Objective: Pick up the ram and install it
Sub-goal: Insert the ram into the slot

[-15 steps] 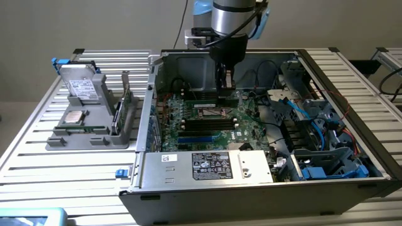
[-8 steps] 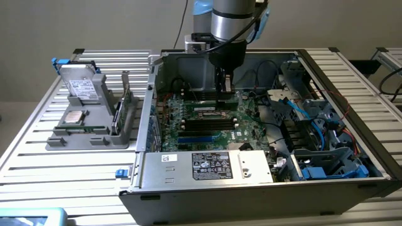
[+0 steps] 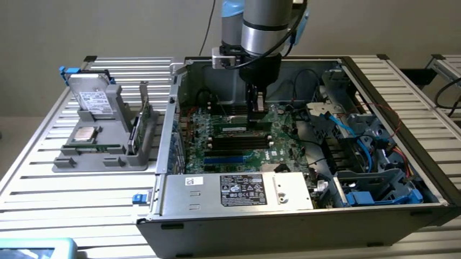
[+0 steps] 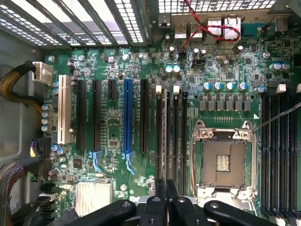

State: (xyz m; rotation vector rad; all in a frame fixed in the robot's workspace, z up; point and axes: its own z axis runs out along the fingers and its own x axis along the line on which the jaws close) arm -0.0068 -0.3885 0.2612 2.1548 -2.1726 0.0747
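Observation:
My gripper [image 3: 256, 120] reaches down into the open computer case [image 3: 165, 162], over the green motherboard [image 3: 277, 141]. In the wrist view its black fingers [image 4: 159, 207] are shut on the ram [image 4: 165, 136], seen edge-on as a thin grey strip. The strip runs along a black memory slot [image 4: 176, 136] beside the processor socket [image 4: 223, 160]. In the exterior view the ram [image 3: 236, 128] shows as a narrow green stick with a white label, low under the gripper at the slots. Whether it sits fully down in the slot I cannot tell.
A grey holder [image 3: 101, 156] on the slatted table [image 3: 65, 205] at the exterior view's left carries a hard drive [image 3: 94, 100] and a silver processor chip [image 3: 85, 135]. A labelled metal box [image 3: 238, 191] lies at the case's front. Blue cables [image 3: 360, 145] and drive cages crowd the exterior view's right.

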